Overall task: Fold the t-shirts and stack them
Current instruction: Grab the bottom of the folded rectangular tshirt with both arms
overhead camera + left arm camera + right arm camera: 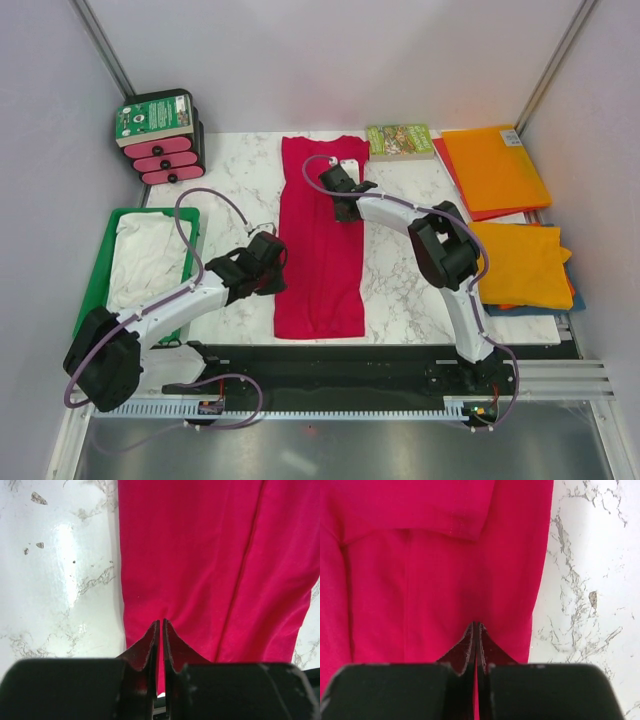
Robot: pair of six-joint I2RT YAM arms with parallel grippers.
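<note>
Left gripper (161, 622) and right gripper (476, 625) are, fingers closed tight, over the long crimson red cloth t-shirt (320, 270).

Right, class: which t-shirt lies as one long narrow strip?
The crimson red t-shirt mid-table. The orange t-shirts sit folded square on the right; the white t-shirt lies crumpled in the green tray, left.
</note>
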